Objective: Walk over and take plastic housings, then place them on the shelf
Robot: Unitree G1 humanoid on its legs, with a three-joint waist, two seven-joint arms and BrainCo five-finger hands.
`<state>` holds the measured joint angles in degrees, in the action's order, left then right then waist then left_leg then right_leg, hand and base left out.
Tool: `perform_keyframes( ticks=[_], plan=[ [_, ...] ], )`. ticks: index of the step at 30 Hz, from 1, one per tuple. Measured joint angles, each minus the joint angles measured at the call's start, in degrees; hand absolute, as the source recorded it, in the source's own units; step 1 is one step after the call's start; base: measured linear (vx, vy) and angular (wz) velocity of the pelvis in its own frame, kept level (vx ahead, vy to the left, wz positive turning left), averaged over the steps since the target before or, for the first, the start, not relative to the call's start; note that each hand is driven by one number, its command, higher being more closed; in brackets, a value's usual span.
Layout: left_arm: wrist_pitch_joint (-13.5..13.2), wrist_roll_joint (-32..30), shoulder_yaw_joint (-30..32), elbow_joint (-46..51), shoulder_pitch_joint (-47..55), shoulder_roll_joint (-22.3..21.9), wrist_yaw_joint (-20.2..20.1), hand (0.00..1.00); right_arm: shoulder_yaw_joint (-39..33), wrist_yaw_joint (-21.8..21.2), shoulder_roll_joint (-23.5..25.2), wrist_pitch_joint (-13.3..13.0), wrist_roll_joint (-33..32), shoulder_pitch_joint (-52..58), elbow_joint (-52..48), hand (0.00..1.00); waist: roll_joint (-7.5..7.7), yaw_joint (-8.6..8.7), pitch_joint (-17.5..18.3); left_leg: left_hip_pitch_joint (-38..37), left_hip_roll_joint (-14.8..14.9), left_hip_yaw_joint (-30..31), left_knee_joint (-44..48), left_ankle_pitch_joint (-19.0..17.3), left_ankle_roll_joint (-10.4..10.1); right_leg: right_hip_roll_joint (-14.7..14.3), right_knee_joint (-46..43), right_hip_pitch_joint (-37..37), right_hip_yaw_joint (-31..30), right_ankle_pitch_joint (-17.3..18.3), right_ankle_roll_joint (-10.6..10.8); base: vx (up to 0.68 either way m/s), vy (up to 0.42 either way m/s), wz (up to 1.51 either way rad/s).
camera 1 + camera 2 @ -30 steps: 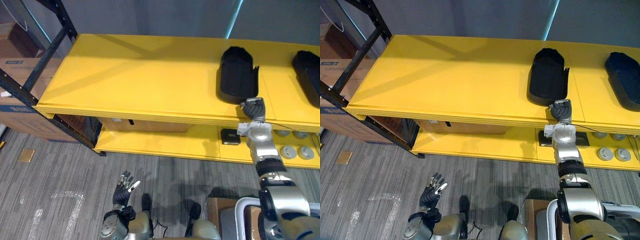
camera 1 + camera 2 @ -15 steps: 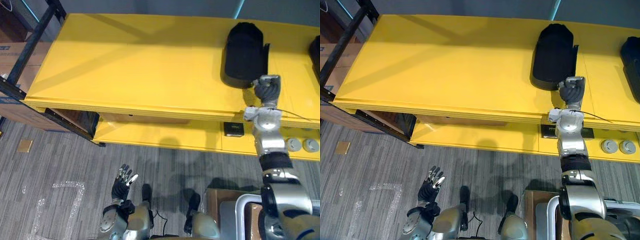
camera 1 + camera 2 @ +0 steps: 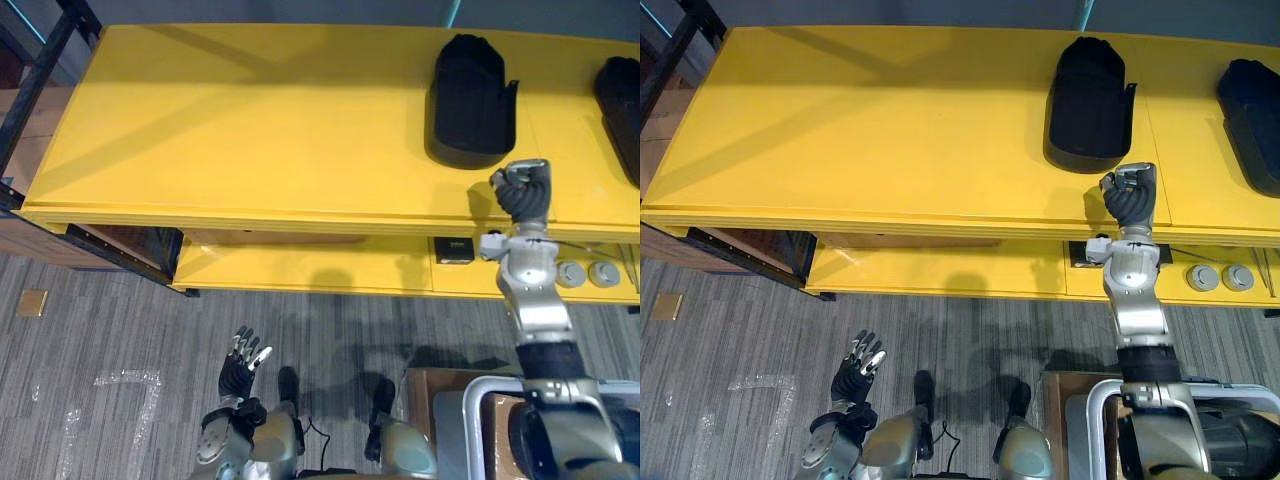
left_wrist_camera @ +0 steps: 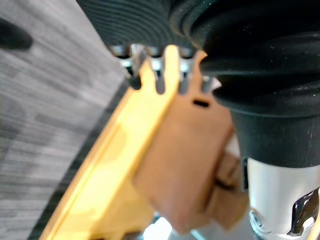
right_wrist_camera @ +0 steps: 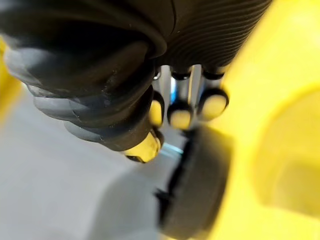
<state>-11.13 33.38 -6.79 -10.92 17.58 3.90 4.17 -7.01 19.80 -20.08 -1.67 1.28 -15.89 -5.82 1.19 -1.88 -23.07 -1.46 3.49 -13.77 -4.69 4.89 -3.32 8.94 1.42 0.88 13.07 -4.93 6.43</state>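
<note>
Black plastic housing (image 3: 470, 100) lying on the yellow shelf (image 3: 250, 130), upper right.
Right hand (image 3: 522, 190) curled, empty, just below it; left hand (image 3: 237, 375) loosely open, lower left.

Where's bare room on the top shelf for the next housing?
The top shelf is bare from its left end to the first black housing. Crowded: the narrow strip between that and the second housing, with the right hand hovering in front of it.
</note>
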Motion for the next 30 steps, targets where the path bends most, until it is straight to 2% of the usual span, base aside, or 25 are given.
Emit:
perform_keyframes(
  ticks=[2, 4, 6, 10, 13, 15, 20, 24, 30],
  plan=[
    [-0.01, -0.3, -0.04, 0.57, 0.9, -0.03, -0.01, 0.0, -1.22, 0.17, 2.03, -0.08, -0.38, 5.93, -4.88, 0.0, 0.73, 0.75, 0.6, -0.7, 0.06, -1.46, 0.0, -0.7, -0.14, -0.08, 0.34, -0.03, -1.37, 0.02, 0.04, 0.05, 0.01, -0.4],
    [-0.09, -2.07, -0.13, 0.48, 1.73, 0.0, -0.1, 0.0, -2.87, 0.23, 5.3, -0.43, -0.42, 14.78, -8.99, 0.0, 2.27, 2.96, 2.86, -1.59, 0.16, -3.58, -0.01, -1.85, -0.4, -0.25, 0.84, -0.16, -3.21, 0.17, 0.25, 0.06, 0.006, -0.41],
    [-0.14, -3.0, -0.52, 0.17, 1.74, -0.02, -0.13, 0.0, -4.65, 0.32, 7.33, -0.99, -0.33, 20.53, -11.05, 0.0, 3.3, 4.18, 5.56, -1.91, 0.32, -5.49, 0.0, -2.65, -0.66, -0.56, 1.19, -0.86, -5.18, 0.1, 0.32, 0.09, 0.003, -0.51],
    [-0.63, -5.28, -0.96, -2.75, 1.45, 0.04, -0.11, 0.0, -7.9, 1.25, 12.25, -4.81, -1.85, 30.69, -13.68, 0.0, 4.12, 6.68, 10.12, -4.56, 0.88, -9.89, 0.03, -4.42, -1.44, -1.72, 1.69, -0.83, -9.49, 0.05, 0.32, 0.08, -0.001, -0.56],
    [-0.39, -6.09, -0.89, -4.25, 1.44, 0.12, -0.09, 0.0, -9.26, 1.44, 15.26, -8.32, -3.78, 35.94, -13.99, 0.0, 3.7, 9.17, 12.36, -6.68, 1.19, -13.69, 0.04, -5.64, -1.94, -2.59, 1.82, -0.82, -12.9, -0.04, 0.38, 0.07, 0.004, -0.72],
    [0.38, -7.42, -0.75, -4.32, 0.69, 0.12, -0.2, 0.0, -10.32, 1.41, 17.42, -10.67, -3.8, 40.6, -14.0, 0.0, 2.85, 10.84, 13.62, -8.77, 1.57, -17.65, 0.14, -6.98, -2.36, -3.47, 2.04, -0.99, -16.84, -0.46, 0.63, 0.01, -0.002, -0.87],
    [1.82, -7.54, -0.88, -4.34, -0.49, 0.25, 0.35, 0.0, -10.39, 1.15, 18.96, -15.94, -6.18, 46.62, -13.37, 0.0, 1.26, 13.89, 15.13, -10.69, 2.96, -26.41, 5.28, -11.57, -3.32, -5.03, 3.07, -2.08, -23.85, -2.16, 0.68, -0.03, -0.026, -0.95],
    [2.43, -7.56, -1.41, -4.35, -3.38, 0.16, 2.19, 0.0, -10.44, 0.14, 19.2, -19.26, -9.74, 48.4, -9.26, 0.0, 0.66, 15.25, 15.39, -11.47, 4.22, -29.9, 7.29, -12.98, -4.1, -6.01, 3.11, -2.99, -23.98, -2.54, 0.15, -0.07, -0.069, -0.51],
    [3.41, -9.66, -3.71, -4.25, -6.64, 0.09, 3.56, 0.0, -9.3, 0.26, 18.69, -21.0, -9.5, 45.99, -6.14, 0.0, -0.89, 15.08, 16.02, -10.83, 4.99, -29.38, 7.58, -12.95, -4.21, -7.06, 3.14, -3.58, -22.81, -2.99, -0.59, -0.06, -0.078, 0.0]
  ],
)
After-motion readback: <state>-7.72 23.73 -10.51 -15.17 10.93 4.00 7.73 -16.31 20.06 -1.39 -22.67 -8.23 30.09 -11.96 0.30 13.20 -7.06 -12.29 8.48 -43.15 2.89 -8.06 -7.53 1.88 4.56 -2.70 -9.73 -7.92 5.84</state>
